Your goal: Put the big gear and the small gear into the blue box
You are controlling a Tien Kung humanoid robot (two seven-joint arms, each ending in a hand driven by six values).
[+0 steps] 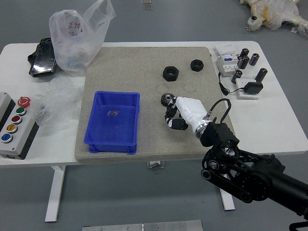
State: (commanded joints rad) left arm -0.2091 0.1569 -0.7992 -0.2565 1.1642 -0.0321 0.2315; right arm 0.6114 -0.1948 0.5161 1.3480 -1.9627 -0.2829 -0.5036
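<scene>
Your right hand [190,113] is at the dark gear [167,99].
The gear sits just beyond the hand's far tip, right of your blue box [114,147]; you can't tell whether the hand grips it.

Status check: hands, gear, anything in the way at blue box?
Right hand at dark gear, grip unclear; left hand out of view. Gear outside blue box. Possible obstruction: small metallic-looking piece inside box.

Smooth blue plastic box [111,147], matt greyish mat [125,72], crinkled translucent plastic bag [72,45], dark metallic-looking gear [167,98].
</scene>
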